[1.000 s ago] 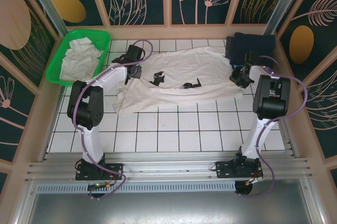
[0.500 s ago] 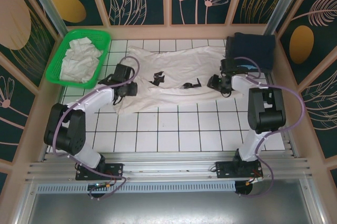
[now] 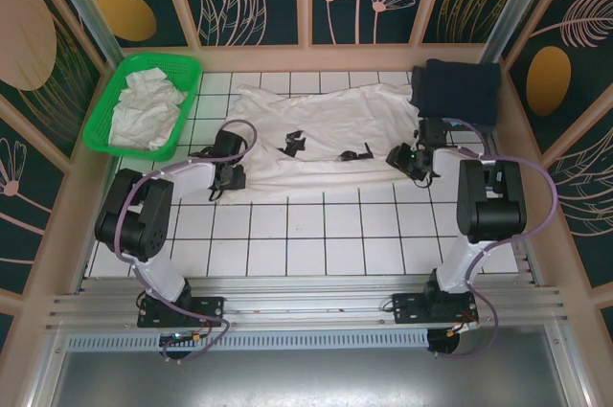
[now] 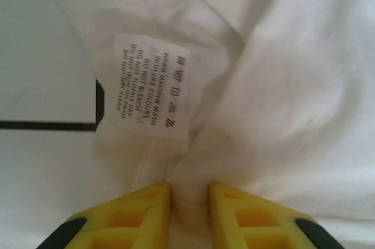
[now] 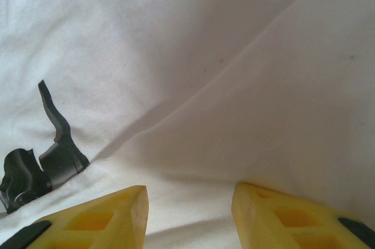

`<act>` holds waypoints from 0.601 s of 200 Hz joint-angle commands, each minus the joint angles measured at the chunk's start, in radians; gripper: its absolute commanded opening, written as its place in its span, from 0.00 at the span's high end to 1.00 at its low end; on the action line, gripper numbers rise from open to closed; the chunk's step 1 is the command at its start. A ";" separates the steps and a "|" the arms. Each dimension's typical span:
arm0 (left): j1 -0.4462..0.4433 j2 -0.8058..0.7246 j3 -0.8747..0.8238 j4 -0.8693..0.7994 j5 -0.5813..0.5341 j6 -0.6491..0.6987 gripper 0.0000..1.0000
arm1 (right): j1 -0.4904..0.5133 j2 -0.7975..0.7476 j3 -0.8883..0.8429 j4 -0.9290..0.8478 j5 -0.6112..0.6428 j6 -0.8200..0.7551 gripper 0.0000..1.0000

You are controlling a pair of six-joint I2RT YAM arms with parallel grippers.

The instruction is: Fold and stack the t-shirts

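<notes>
Left gripper [image 3: 228, 178]: part open over a fold at the left edge of the white wrinkled cloth t-shirt [image 3: 326, 129], just beside a white printed care label [image 4: 151, 92].
Right gripper [image 3: 410, 160]: released, yellow fingers [image 5: 105, 218] apart over flat cloth at the right edge.
Location of t-shirt: spread on the white tiled table [image 3: 326, 235], between both grippers.
More crumpled white shirts [image 3: 144, 105] in the green plastic basket [image 3: 160, 56], far left.

The left gripper [image 4: 188, 195] is part open over a fold of the white t-shirt [image 4: 293, 114], with a care label [image 4: 151, 94] lying just ahead, near the bare tile [image 4: 41, 55].
</notes>
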 commanded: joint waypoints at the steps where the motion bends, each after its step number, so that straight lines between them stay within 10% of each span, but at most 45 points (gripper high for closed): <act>1: 0.016 0.037 -0.031 -0.071 -0.110 0.020 0.78 | -0.011 -0.009 -0.058 -0.135 0.047 0.008 0.54; 79: 0.067 -0.170 0.014 -0.098 -0.036 -0.027 0.68 | 0.127 -0.161 -0.210 -0.154 0.042 0.105 0.54; 120: -0.128 -0.103 0.115 0.024 0.171 -0.078 0.68 | 0.122 -0.302 -0.163 -0.224 0.129 0.119 0.51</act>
